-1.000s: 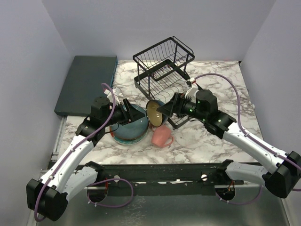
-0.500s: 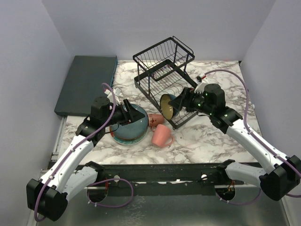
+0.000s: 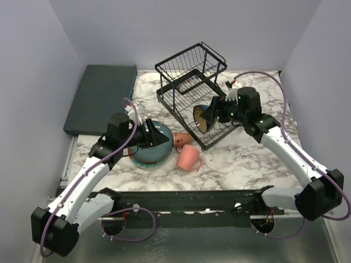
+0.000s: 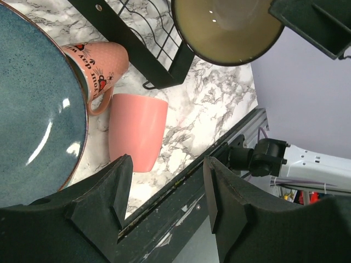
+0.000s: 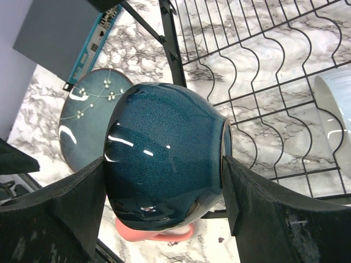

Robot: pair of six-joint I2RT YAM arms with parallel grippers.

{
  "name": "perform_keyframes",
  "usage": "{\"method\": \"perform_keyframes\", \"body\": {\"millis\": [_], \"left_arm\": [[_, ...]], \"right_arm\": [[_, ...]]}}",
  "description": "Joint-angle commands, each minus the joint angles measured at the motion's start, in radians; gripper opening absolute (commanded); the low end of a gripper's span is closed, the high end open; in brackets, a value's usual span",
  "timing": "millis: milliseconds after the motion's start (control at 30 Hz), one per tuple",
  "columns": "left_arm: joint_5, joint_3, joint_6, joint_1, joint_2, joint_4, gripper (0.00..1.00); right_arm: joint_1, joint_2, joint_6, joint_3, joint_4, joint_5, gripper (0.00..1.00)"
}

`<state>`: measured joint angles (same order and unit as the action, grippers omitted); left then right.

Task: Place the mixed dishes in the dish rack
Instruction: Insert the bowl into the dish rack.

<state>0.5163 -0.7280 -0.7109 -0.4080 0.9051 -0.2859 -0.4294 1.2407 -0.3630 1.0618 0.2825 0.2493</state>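
Observation:
My right gripper (image 5: 164,183) is shut on the dark cream-lined bowl (image 5: 164,164), held on its side over the slotted base of the black wire dish rack (image 5: 263,71). From above, the bowl (image 3: 202,118) hangs over the rack's (image 3: 189,76) wire base with my right gripper (image 3: 213,114) to its right. My left gripper (image 4: 164,203) is open and holds nothing. It hovers beside the dark teal plate (image 4: 33,109), which lies on a stack (image 3: 149,147). Beside the plate lie two pink mugs on their sides, one printed (image 4: 98,63) and one plain (image 4: 137,131).
A dark teal slab (image 3: 101,96) lies at the back left. A white dish (image 5: 335,109) stands in the rack's lower tier. A teal plate with white flowers (image 5: 88,112) shows under the bowl in the right wrist view. The black front rail (image 3: 186,200) runs along the table's near edge.
My right arm has carried the bowl from above the mugs back and to the right, up to the rack's lower tier. The left gripper has barely moved over the plate.

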Motion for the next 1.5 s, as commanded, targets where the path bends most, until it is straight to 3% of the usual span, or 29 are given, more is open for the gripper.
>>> {"method": "perform_keyframes", "body": {"millis": [0, 633, 1233, 1467], "left_arm": [[0.037, -0.021, 0.055, 0.000, -0.005, -0.027, 0.60], [0.068, -0.012, 0.077, 0.000, -0.015, -0.044, 0.60], [0.066, -0.037, 0.133, -0.001, -0.015, -0.109, 0.60], [0.062, -0.024, 0.136, 0.000, -0.025, -0.109, 0.60]], "right_arm": [[0.019, 0.032, 0.101, 0.063, -0.036, -0.004, 0.37], [0.043, 0.186, 0.310, 0.104, -0.046, -0.087, 0.28], [0.043, 0.252, 0.521, 0.077, -0.052, -0.032, 0.18], [0.043, 0.279, 0.554, 0.054, -0.059, -0.015, 0.19]]}}
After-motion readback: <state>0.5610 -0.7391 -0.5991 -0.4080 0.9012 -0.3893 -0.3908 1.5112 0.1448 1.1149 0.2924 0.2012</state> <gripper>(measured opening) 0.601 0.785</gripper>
